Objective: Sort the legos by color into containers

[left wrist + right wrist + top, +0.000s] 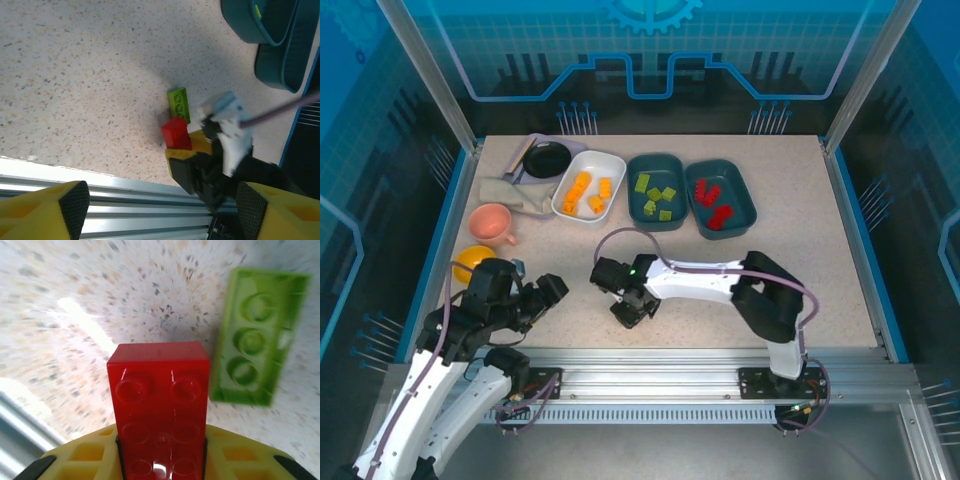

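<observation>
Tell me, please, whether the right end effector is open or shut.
Shut: the right end effector has its yellow fingers flanking both sides of the red lego, which sits beside the green lego.

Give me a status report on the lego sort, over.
Left gripper open, empty. Right gripper shut on red lego near front rail. Green lego close beside it.

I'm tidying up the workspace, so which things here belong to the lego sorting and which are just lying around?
Job: red brick in the right claw; green brick beside it; white tub holding orange bricks; middle teal tub holding green bricks; end teal tub holding red bricks.
Lying about: pink cup; yellow bowl; black pan; crumpled cloth.
</observation>
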Available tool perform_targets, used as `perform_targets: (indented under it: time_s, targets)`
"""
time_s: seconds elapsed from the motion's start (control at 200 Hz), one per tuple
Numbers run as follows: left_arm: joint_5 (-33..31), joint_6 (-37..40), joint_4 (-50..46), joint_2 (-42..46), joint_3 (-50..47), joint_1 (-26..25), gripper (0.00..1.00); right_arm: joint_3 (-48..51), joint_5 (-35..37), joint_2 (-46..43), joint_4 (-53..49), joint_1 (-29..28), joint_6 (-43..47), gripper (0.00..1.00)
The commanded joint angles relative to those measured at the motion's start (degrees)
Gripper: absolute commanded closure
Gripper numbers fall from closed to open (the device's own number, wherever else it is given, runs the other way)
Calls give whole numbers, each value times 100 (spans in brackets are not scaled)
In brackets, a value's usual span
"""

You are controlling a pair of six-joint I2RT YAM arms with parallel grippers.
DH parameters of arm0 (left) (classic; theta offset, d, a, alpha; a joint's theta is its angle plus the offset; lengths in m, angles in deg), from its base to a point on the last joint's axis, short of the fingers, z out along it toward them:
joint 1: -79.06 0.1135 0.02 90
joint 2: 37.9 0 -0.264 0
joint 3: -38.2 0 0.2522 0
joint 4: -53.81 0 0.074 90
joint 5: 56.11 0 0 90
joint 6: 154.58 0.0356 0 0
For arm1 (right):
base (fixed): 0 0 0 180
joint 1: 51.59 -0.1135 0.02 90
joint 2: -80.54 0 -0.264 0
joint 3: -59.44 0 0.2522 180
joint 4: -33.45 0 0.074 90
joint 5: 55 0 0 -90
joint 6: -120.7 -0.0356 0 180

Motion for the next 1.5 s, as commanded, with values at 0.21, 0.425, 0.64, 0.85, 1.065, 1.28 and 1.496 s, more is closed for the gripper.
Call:
perform_targets:
  time_s: [0.21,0.425,0.64,0.85,1.065,1.28,1.496]
  targets:
    - [330,81,1829,-1730,545,-474,19,151,-8,-2020,-448,2184,-68,69]
    - [328,90,2849,-3421,1383,-890,19,-899,610,-953,-567,4095,45,69]
    - [550,54,3570,-4800,2398,-896,19,-2868,1138,882,-1005,4846,133,69]
    - [646,184,3642,-5835,3428,-902,19,-4755,1369,2538,-1774,5095,269,69]
    - [666,266,3545,-6195,3863,-897,19,-5745,1420,3494,-2184,5211,251,67]
    - [623,325,3453,-6151,3822,-898,19,-5815,1381,3659,-2241,5231,231,56]
    - [604,345,3398,-6075,3793,-891,19,-5634,1231,3273,-2061,5158,346,40]
